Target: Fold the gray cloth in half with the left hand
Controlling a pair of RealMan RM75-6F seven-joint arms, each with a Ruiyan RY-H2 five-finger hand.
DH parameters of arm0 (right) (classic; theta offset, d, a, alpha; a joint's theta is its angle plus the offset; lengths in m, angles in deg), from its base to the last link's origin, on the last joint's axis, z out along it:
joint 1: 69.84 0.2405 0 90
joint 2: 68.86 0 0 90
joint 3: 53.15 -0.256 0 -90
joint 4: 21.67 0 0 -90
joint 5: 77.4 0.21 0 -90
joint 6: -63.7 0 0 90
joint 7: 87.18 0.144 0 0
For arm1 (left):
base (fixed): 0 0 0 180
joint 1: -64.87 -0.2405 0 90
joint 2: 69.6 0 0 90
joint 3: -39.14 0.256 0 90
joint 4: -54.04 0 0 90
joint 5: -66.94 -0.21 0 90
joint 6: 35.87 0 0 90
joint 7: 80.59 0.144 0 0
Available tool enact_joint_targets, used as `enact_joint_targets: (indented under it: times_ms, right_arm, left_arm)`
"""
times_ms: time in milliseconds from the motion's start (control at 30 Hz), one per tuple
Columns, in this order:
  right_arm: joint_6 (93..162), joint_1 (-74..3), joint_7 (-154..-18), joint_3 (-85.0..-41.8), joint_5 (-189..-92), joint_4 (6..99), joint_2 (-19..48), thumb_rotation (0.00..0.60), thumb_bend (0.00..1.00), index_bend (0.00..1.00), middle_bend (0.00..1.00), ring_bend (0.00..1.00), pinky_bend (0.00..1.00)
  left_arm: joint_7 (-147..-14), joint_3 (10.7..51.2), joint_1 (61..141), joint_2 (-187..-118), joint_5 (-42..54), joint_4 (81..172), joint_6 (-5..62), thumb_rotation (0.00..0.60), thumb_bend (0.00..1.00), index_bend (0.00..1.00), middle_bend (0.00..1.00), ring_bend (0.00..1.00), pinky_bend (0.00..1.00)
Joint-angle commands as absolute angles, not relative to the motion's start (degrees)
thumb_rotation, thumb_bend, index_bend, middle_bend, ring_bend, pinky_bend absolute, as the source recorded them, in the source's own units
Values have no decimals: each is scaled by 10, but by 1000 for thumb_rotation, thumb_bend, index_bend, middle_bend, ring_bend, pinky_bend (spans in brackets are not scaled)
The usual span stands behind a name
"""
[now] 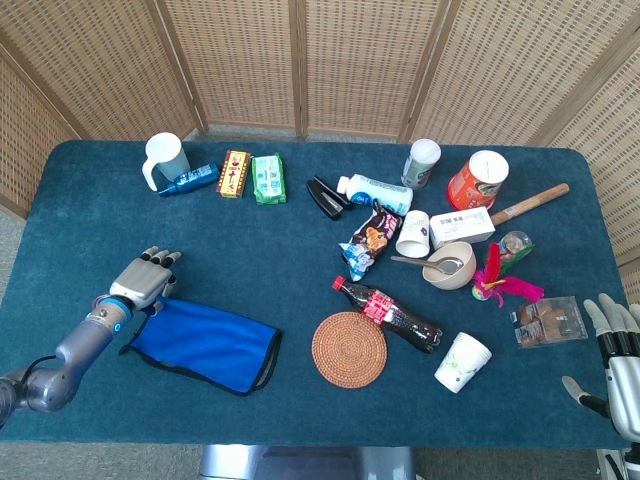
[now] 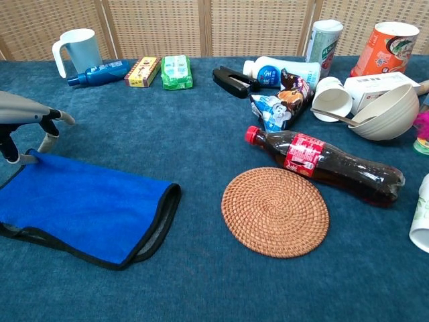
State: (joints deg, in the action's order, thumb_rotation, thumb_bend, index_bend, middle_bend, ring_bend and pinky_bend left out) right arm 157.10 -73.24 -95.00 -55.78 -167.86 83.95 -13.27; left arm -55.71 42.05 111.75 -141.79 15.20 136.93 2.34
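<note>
The robot's left hand [image 1: 143, 281] rests at the far left corner of the cloth [image 1: 205, 343], which lies flat on the table [image 1: 290, 255] near the front left edge, its blue face up and a dark border showing on all but the far edge. The task calls it gray; from here only blue shows, and its right end looks already doubled, with a loop of the border turned under. The cloth's long axis runs from the hand away toward the right and slightly toward the robot, ending just short of the round woven mat [image 1: 348, 349]. In the chest view the fingertips [image 2: 45, 142] point down onto the corner, thumb low beside them; whether they actually pinch the fabric or merely touch it cannot be told. The right hand [image 1: 616, 352] stands idle at the table's right edge, fingers apart and holding nothing, well apart from the cloth, so the left is plainly the nearer. Any fold, on this showing, would carry that corner along the long axis toward the mat end; the bottle [image 1: 388, 313] lies beyond, out of the way.
</note>
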Motion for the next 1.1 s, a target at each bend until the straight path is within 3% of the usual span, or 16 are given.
enact_joint_targets:
  times_ms: [33,700,767,833,933,1033,1100]
  right_arm:
    - [1571,-733,-949,-557,-1679,839,-133,600,0,0,0,0,0]
    - [1564,-730,-957,-555,-1679,841,-129,600,0,0,0,0,0]
    - [1562,-729,-957,-555,-1680,842,-129,600,0,0,0,0,0]
    - [1562,-730,-957,-554,-1680,842,-130,600,0,0,0,0,0]
    - [1563,-730,-957,-554,-1681,843,-130,600,0,0,0,0,0]
    - [1564,-730,-956,-554,-1682,843,-130,600,0,0,0,0,0]
    - [1564,-730,-956,-553,-1683,843,-130,600,0,0,0,0,0]
  left_arm:
    - [-558,421,1118,-1417,154,1368,24,600,511,623,0,0,0]
    - [-577,426,1119,-1408,196,1318,5,600,516,626,0,0,0]
    - [-576,428,1119,-1409,199,1314,5,600,514,564,0,0,0]
    - [-577,427,1118,-1409,198,1314,8,600,507,365,0,0,0]
    - [-583,425,1115,-1407,194,1320,14,600,471,146,0,0,0]
    - [-589,422,1111,-1399,185,1330,23,600,436,30,0,0,0]
    - [-591,422,1107,-1393,175,1338,33,600,429,3,0,0,0]
